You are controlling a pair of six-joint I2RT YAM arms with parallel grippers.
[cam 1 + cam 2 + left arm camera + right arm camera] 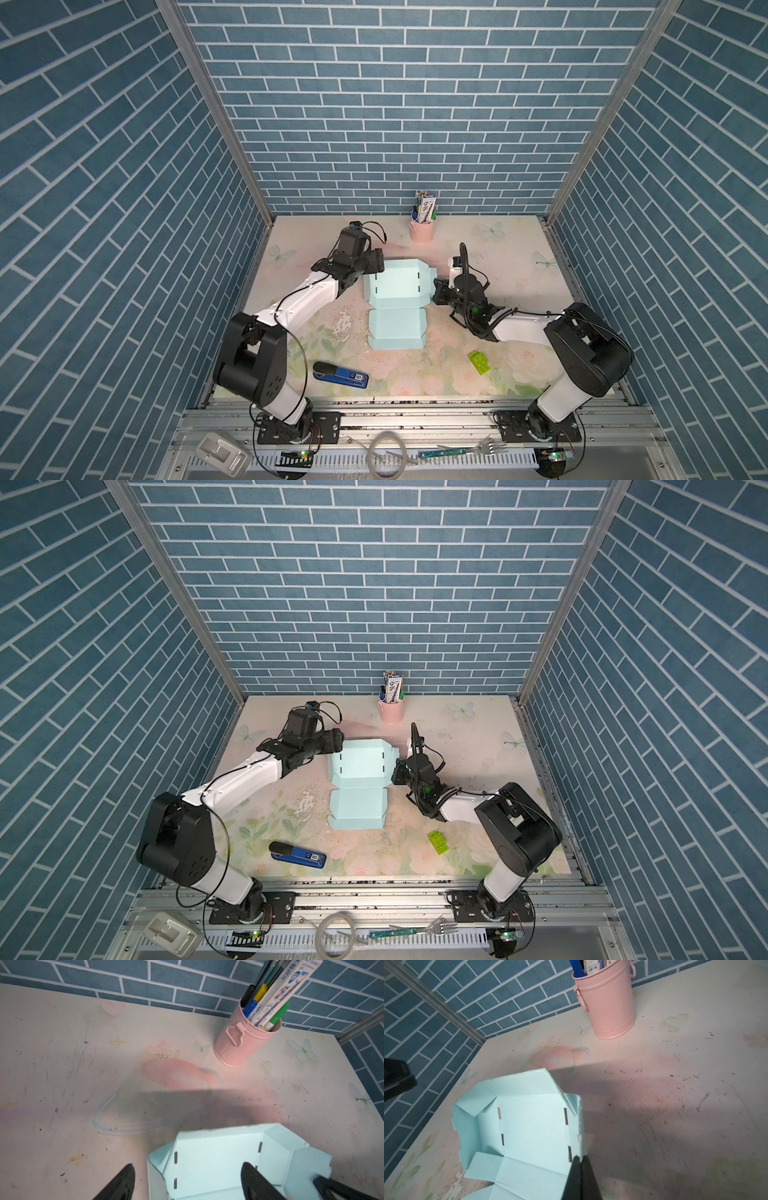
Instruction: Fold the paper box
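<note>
The paper box (395, 291) lay half-formed, mid tabletop (498, 257). The left end effector (188, 1167) stood released astride its left wall. The right end effector (579, 1160) clenched the right wall. Advised: steady pinch, fold squarely along the creases.

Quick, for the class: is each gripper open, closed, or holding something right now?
Left gripper: open, fingers either side of the paper box wall, gripping nothing.
Right gripper: closed, apparently pinching the box's opposite wall.
</note>
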